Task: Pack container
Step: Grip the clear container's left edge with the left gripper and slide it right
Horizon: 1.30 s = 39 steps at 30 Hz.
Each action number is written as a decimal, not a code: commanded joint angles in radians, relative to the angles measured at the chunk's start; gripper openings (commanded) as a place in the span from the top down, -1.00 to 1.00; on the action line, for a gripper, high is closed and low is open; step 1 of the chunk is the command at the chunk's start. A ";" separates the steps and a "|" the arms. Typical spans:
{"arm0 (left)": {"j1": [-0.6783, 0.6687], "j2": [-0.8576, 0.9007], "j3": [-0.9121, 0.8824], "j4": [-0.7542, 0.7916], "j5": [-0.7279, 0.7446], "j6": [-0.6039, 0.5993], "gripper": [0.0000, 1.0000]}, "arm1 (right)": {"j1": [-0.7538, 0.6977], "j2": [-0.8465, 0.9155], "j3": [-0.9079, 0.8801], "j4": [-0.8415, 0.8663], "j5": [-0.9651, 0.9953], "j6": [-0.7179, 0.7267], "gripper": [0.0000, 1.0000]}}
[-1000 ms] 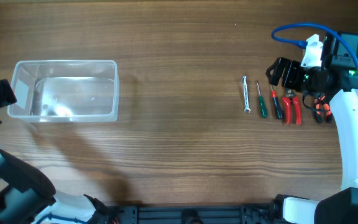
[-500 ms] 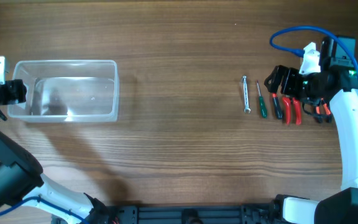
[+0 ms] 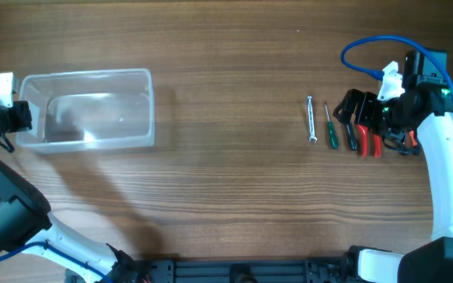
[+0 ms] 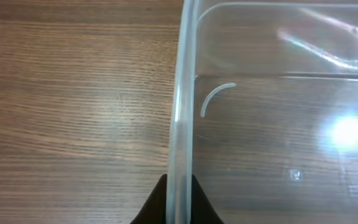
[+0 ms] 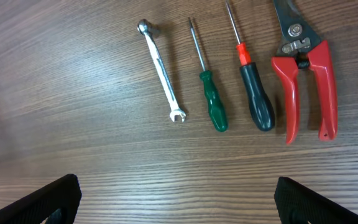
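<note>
We see the container [image 3: 85,73]: a clear rectangular plastic tub with rounded corners and a thick rim, upright on the tabletop [image 3: 226,157], mouth up. One short-end rim is pinched in our left hand [image 4: 180,202], and the body extends away from the hand.

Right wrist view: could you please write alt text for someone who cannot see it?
Four hand tools lie side by side on a wooden table: a silver wrench, a green-handled screwdriver, a black-handled screwdriver and red-handled pliers. The right gripper is open, its fingers in the bottom corners.
</note>
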 commanded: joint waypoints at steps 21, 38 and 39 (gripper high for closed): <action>-0.855 -0.314 0.012 -0.306 -0.232 -0.752 0.92 | -0.001 0.008 0.023 0.257 0.011 0.003 -0.99; -0.990 -0.148 -0.164 -0.273 -0.456 -1.009 0.92 | -0.001 0.008 0.023 0.359 0.018 0.004 -0.99; -0.989 -0.127 -0.172 -0.277 -0.457 -0.987 0.92 | -0.001 0.008 0.023 0.359 0.018 0.004 -0.99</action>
